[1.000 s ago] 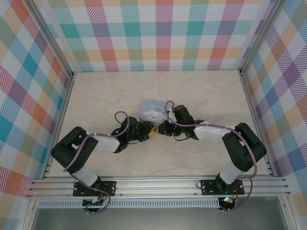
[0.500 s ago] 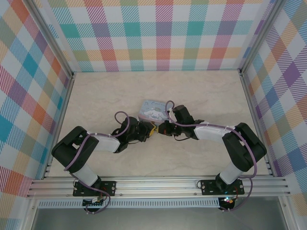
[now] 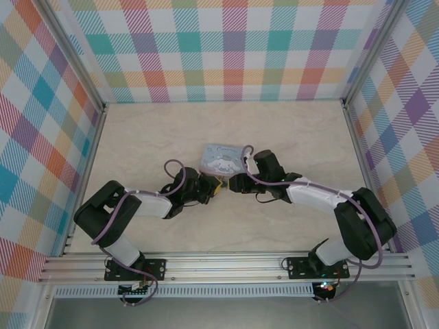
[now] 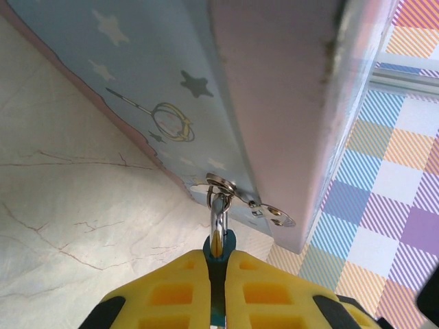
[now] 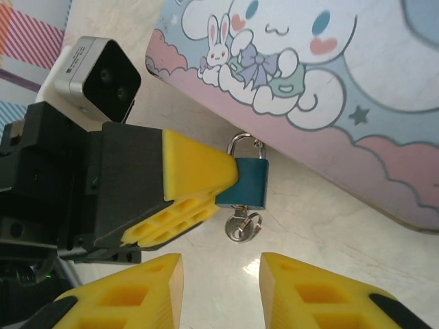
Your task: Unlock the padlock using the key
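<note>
Though low by the tin [image 5: 329,103], left claw [image 4: 217,259] tight on padlock [image 5: 247,182].

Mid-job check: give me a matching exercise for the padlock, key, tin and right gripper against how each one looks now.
1 padlock
2 key
3 tin
4 right gripper

A open, holding nothing
B clamped by the left gripper
C pale blue with a cartoon print
D hanging under the blue body

Pairs: 1-B, 2-D, 3-C, 4-A
</note>
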{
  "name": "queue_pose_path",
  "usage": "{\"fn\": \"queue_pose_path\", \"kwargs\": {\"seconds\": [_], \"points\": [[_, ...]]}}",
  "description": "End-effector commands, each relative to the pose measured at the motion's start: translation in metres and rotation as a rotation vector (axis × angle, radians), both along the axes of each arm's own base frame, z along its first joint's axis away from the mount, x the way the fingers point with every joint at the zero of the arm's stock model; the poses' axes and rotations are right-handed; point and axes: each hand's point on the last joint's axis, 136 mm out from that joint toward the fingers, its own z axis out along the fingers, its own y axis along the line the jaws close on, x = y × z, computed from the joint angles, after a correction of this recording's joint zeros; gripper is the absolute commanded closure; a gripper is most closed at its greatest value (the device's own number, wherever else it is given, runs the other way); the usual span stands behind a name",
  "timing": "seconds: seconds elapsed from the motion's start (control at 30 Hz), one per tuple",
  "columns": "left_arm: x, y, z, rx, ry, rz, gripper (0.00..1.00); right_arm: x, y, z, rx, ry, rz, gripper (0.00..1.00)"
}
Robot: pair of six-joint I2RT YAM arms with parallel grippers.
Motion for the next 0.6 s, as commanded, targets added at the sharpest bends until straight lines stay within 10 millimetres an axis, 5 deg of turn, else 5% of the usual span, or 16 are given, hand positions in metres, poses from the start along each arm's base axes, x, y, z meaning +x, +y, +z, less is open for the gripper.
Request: {"fn": "queue_pose_path", "kwargs": {"seconds": [0.0,0.2,0.3,0.57], "points": [[0.006,-0.008,0.022,-0.023,-0.062,-0.007,1.00,-0.003,-0.017,0.001,-0.113,-0.158,0.068,0.65],[0.006,-0.008,0.024,-0.027,-0.059,-0.008,1.00,-0.010,-0.025,0.035,-0.308,-0.638,0.186,0.62],[0.006,-0.008,0.025,-0.027,-0.063,-0.006,1.00,-0.014,-0.026,0.048,-0.409,-0.829,0.250,0.52],[0.006,-0.007,0.028,-0.035,-0.064,-0.002,1.00,-0.022,-0.021,0.044,-0.686,-1.093,0.420,0.30]]}}
